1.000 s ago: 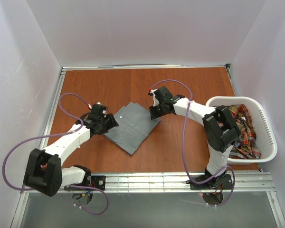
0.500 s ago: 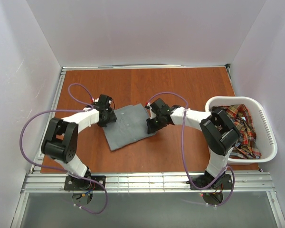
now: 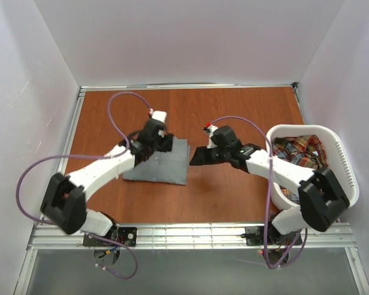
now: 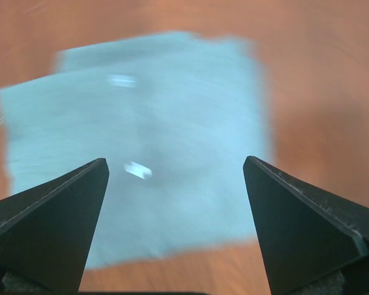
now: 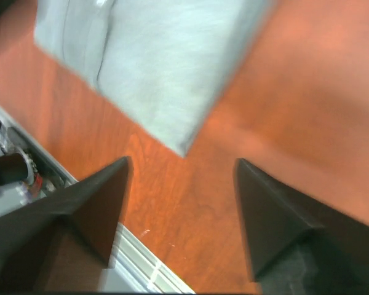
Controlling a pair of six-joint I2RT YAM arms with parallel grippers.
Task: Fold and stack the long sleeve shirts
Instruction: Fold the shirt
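The grey long sleeve shirt (image 3: 155, 163) lies folded into a flat rectangle on the wooden table, left of centre. My left gripper (image 3: 164, 143) hovers over its far edge, open and empty. In the left wrist view the shirt (image 4: 135, 147) fills the space beyond the spread fingers (image 4: 61, 209). My right gripper (image 3: 197, 157) is open and empty just right of the shirt's right edge. In the right wrist view a shirt corner (image 5: 154, 61) lies ahead of the open gripper (image 5: 181, 169). The plaid shirt (image 3: 302, 153) lies crumpled in the basket.
The white laundry basket (image 3: 350, 178) stands at the right edge of the table. A metal rail (image 3: 190, 233) runs along the near edge and also shows in the right wrist view (image 5: 24, 178). White walls enclose the table.
The grey shirt turned from a skewed diamond to a squared rectangle further left. My left gripper swung to its far edge. My right gripper rose off the shirt.
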